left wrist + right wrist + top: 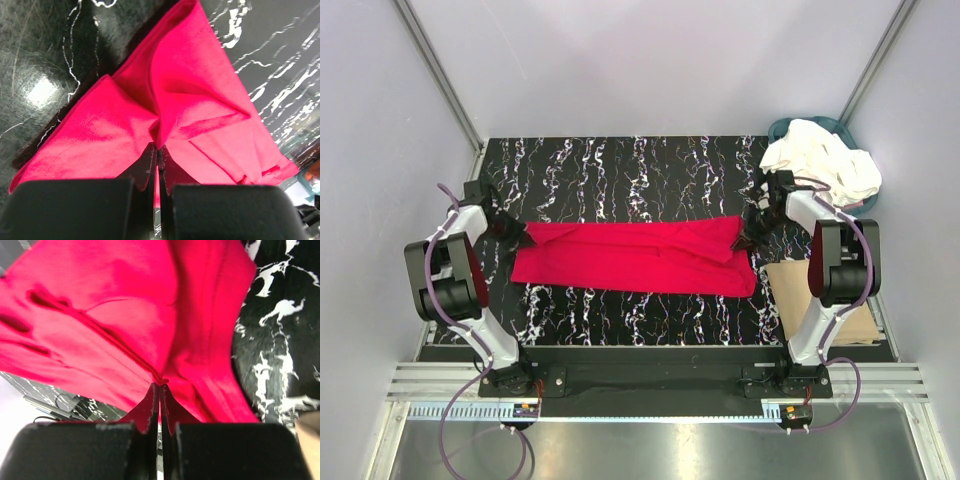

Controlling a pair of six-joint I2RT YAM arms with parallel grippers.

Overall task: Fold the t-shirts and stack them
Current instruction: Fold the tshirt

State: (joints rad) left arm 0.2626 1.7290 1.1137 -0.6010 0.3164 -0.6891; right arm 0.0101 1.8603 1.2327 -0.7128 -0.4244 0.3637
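Black marbled worktop (620, 165) shows open surface behind and in front of the red t-shirt (630, 255), a long creased band lying across its middle. Cream-white t-shirts (820, 160) heap at the far-right corner. Left jaws and right jaws each clench one end of the red cloth.

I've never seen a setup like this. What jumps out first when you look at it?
The bright red t-shirt, lying as a long band across the middle of the black marbled table, grabs the eye first. The left fingers and the right fingers are each pinched shut on one of its ends. At the far right corner, a heap of cream-white shirts spills from a teal basket.
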